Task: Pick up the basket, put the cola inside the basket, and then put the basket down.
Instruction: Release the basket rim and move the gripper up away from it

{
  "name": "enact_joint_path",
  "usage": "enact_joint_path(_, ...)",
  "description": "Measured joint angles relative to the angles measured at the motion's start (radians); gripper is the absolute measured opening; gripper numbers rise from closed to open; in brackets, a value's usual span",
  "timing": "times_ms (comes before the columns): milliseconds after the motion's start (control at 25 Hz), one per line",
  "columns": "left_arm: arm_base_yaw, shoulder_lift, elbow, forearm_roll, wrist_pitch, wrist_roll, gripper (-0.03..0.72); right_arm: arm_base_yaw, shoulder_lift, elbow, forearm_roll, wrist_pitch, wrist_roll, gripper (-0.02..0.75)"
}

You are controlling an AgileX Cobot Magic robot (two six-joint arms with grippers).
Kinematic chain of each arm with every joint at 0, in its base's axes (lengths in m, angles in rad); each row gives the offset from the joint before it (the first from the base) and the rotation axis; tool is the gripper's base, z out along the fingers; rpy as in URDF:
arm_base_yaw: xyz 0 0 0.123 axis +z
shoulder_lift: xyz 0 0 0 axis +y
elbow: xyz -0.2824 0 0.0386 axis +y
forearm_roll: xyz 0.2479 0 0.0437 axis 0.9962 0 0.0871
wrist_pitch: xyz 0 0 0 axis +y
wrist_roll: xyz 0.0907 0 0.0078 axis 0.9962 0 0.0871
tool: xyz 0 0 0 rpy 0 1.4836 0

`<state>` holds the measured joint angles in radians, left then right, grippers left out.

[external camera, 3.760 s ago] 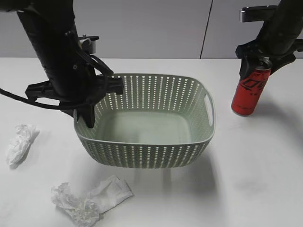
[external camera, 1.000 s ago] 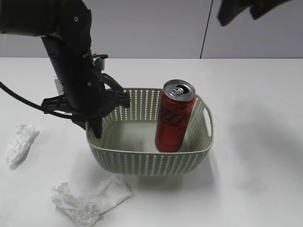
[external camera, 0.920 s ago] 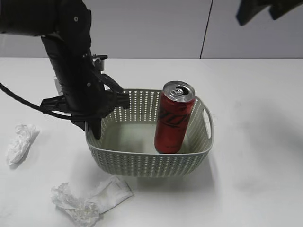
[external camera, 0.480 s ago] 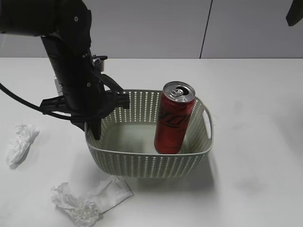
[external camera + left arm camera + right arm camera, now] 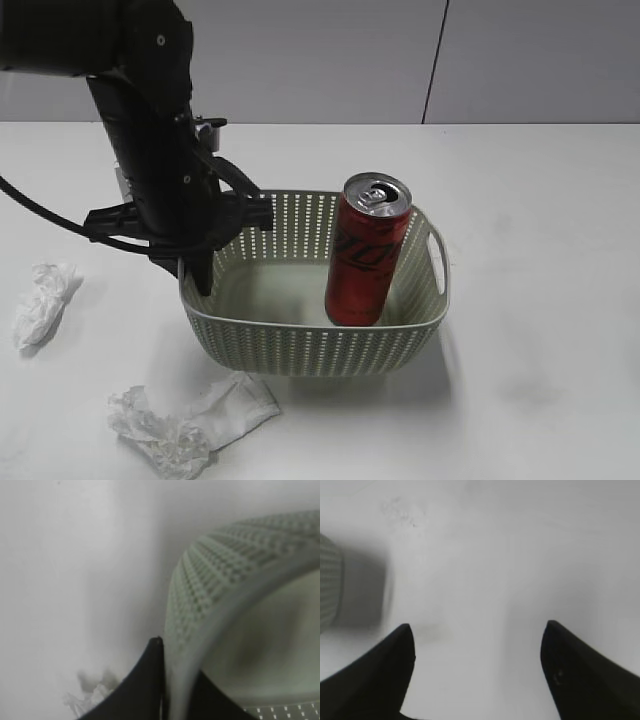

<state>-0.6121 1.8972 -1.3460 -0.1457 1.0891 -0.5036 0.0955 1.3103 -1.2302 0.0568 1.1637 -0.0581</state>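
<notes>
- The left gripper pinches the left wall of the basket; in the left wrist view one black finger lies outside the wall and the other inside, with the slotted rim clamped between them.
- The right gripper is out of the exterior view; its wrist camera shows its two dark fingers spread wide with nothing between them, hanging over bare table, with a corner of the basket at the left edge.
- The basket sits on the table near its middle, under the left arm. It is pale sage green, rectangular with rounded corners, its walls pierced by rows of short slots, and an oval handle cut-out shows in its right end. Its long axis runs left to right across the exterior view and its mouth opens upward.
- The cola stands upright inside the basket at the right end: a slim red can with dark lettering, its silver top and pull tab rising well above the rim.
- The table is plain white and matte; behind it stands a grey panelled wall with one dark vertical seam.
- Two crumpled white tissues lie on the table: one left of the basket, another in front of its left corner.
</notes>
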Motion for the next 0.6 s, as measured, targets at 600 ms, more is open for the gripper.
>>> enact_joint_path(600, 0.0, 0.0, 0.0, 0.002, -0.003, 0.0, -0.004, 0.0, -0.53, 0.652, -0.001, -0.189, 0.001, 0.592)
